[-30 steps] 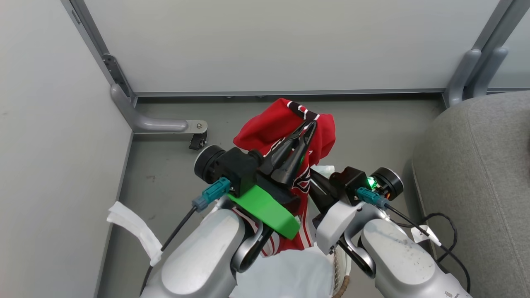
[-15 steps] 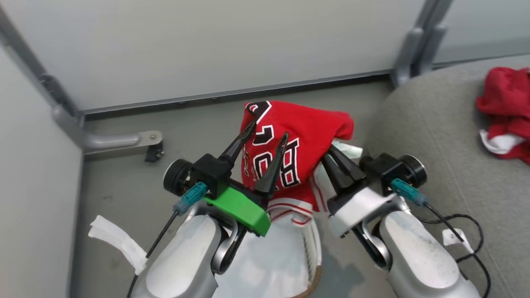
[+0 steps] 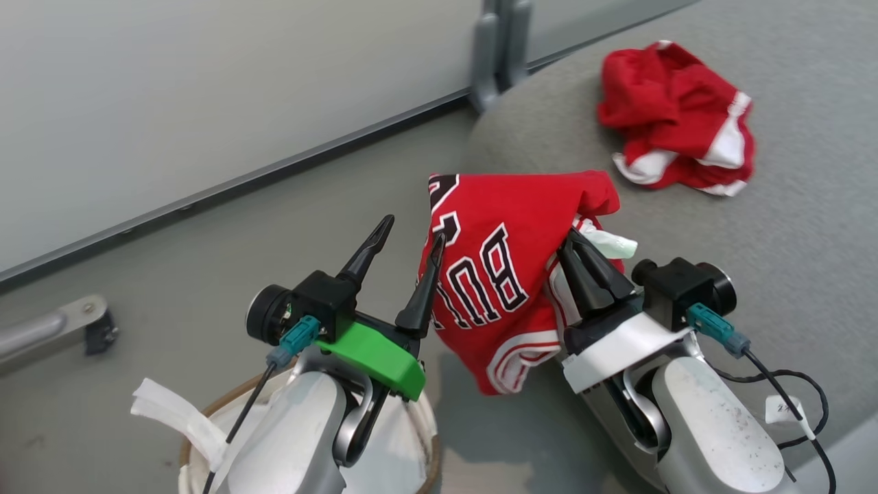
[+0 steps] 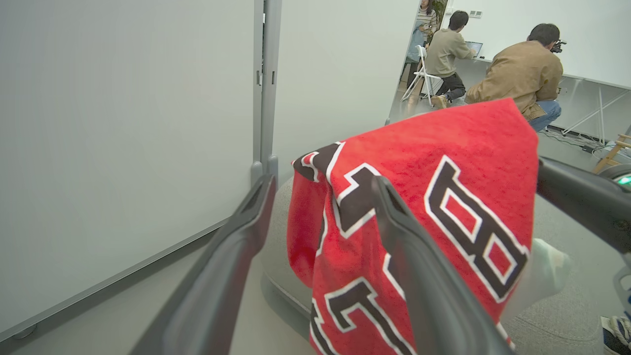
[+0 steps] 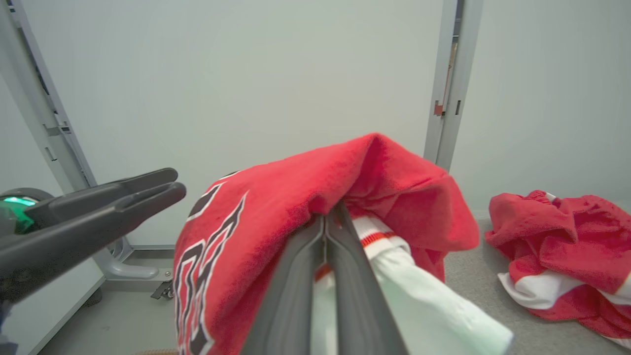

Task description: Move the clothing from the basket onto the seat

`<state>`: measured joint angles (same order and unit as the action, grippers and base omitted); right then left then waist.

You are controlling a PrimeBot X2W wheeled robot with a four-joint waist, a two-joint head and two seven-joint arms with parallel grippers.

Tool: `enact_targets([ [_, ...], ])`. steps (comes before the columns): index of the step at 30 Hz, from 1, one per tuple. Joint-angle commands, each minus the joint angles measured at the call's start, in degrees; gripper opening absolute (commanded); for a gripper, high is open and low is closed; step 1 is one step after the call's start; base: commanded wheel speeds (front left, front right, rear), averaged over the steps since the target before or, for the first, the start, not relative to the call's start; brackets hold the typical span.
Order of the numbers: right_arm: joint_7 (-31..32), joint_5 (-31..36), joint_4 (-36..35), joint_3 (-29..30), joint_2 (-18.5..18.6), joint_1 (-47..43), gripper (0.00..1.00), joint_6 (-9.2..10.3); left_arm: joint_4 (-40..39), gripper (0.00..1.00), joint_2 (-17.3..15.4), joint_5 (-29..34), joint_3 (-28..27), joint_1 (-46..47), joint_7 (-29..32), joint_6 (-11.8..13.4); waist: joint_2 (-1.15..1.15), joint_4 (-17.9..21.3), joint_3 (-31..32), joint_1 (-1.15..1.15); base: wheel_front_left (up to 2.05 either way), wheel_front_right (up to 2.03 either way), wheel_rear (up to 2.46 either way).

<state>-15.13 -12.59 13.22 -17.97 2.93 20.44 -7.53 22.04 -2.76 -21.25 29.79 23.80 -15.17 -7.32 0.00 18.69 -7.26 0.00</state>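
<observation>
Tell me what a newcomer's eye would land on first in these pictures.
The red jersey with big black letters, hanging in mid-air from the shut right gripper in the middle of the head view. Next, the left gripper beside it, fingers spread wide and empty, and a second red garment lying crumpled on the grey seat at the upper right.

White partition panels [image 3: 206, 82], grey floor [image 3: 206, 254], a castered metal foot [image 3: 58, 329], people [image 4: 522, 74] far off.
</observation>
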Motion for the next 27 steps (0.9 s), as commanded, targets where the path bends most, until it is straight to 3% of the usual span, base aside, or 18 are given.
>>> enact_targets([
  [1,-0.03,-0.31,-0.53,0.15,0.07,-0.53,0.00,0.08,0.00,1.00,-0.32,0.14,-0.11,-0.88,0.04,-0.19,0.00,8.57,-1.01,0.00,0.00,0.00,0.00],
  [5,-0.03,-0.59,-1.16,0.94,0.05,-0.91,0.00,0.08,0.20,1.00,-0.33,0.43,-0.24,-1.06,0.04,-0.20,0.00,11.63,-1.74,0.00,0.00,0.00,0.00],
  [16,-0.03,0.88,-4.69,10.85,0.00,2.62,0.00,0.08,1.63,1.00,-0.83,0.87,2.18,2.91,0.04,-0.20,0.00,12.54,-6.97,0.00,0.00,0.00,0.00],
  [21,-0.03,3.68,-4.74,15.07,2.50,10.10,0.00,0.08,1.65,1.00,-2.00,1.64,2.22,4.47,0.04,-0.20,0.00,12.26,-11.25,0.00,0.00,0.00,0.00],
  [27,-0.02,6.46,-1.96,21.01,7.35,20.02,0.00,0.08,1.44,1.00,-2.94,1.77,3.58,7.83,0.04,-0.20,0.00,8.48,-17.37,0.00,0.00,0.00,0.00],
])
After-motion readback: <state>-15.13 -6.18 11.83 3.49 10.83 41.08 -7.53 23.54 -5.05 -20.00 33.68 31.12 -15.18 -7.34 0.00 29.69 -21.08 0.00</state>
